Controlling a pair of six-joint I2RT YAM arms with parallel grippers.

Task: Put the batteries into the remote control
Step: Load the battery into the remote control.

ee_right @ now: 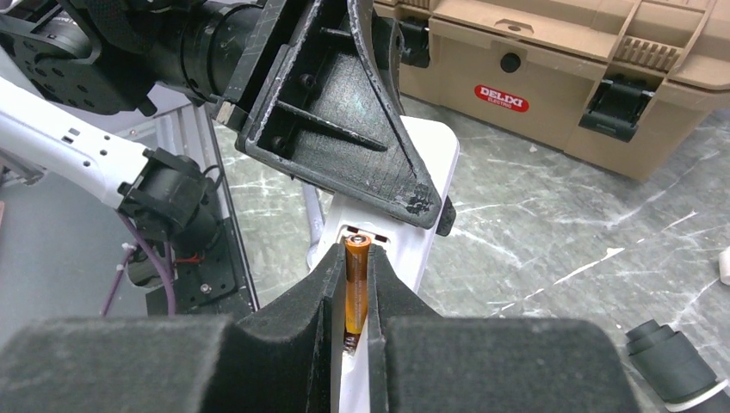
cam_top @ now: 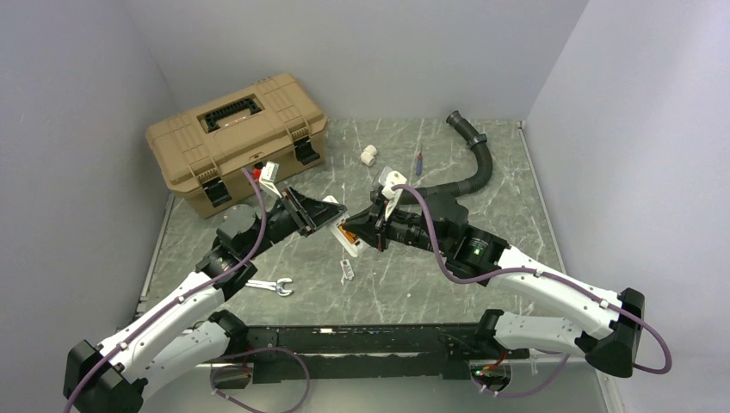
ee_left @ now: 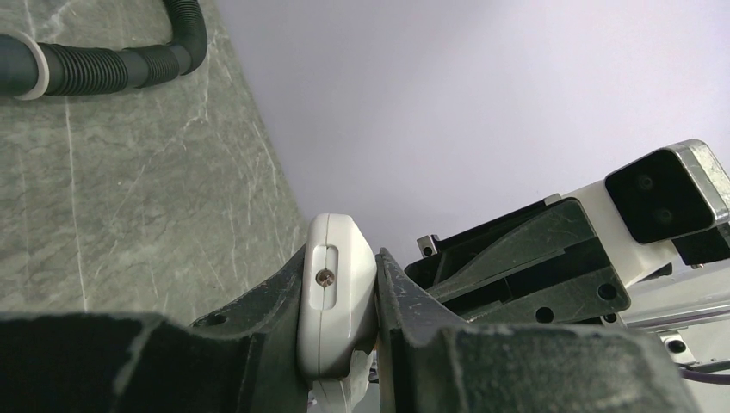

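The white remote control (ee_left: 336, 288) is held above the table, with my left gripper (ee_left: 340, 305) shut on its end. In the top view the left gripper (cam_top: 330, 215) meets the right gripper (cam_top: 356, 234) at mid-table. My right gripper (ee_right: 355, 262) is shut on an orange battery (ee_right: 356, 284), its fingertips pressed against the remote control (ee_right: 426, 163). The battery lies lengthwise over the open recess in the remote's back, its tip near the recess's far end. Whether it touches the contacts I cannot tell. The battery (cam_top: 345, 232) shows orange between the two grippers.
A tan toolbox (cam_top: 237, 138) stands at the back left. A black corrugated hose (cam_top: 475, 163) curls at the back right. A white pipe fitting (cam_top: 368, 155) and a thin red-and-blue stick (cam_top: 418, 162) lie behind the grippers. A silver wrench (cam_top: 269, 286) and a small white piece (cam_top: 347, 274) lie nearer.
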